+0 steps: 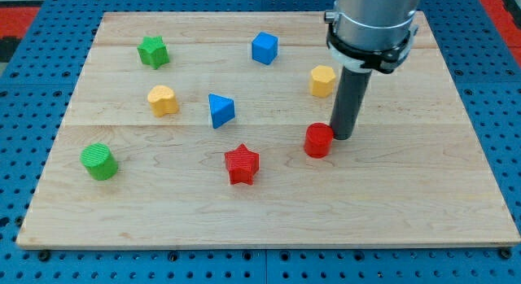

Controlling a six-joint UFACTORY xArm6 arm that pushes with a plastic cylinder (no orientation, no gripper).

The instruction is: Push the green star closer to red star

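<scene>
Two blocks, yellow heart (163,99) and blue triangle (220,110), between the stars.

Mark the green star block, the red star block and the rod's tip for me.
Green star-shaped block (153,52), camera view, centre of its top face.
Red star-shaped block (242,163), camera view, centre of its top face.
My tip (343,137), camera view, rod's lowest end, beside the red cylinder block (318,141).

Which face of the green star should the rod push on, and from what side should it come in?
Judging by the layout, set my tip on the green star at its upper-left face. The red star lies toward the view's lower right, so pushing from there drives it that way, passing between the yellow block and blue triangle.
</scene>
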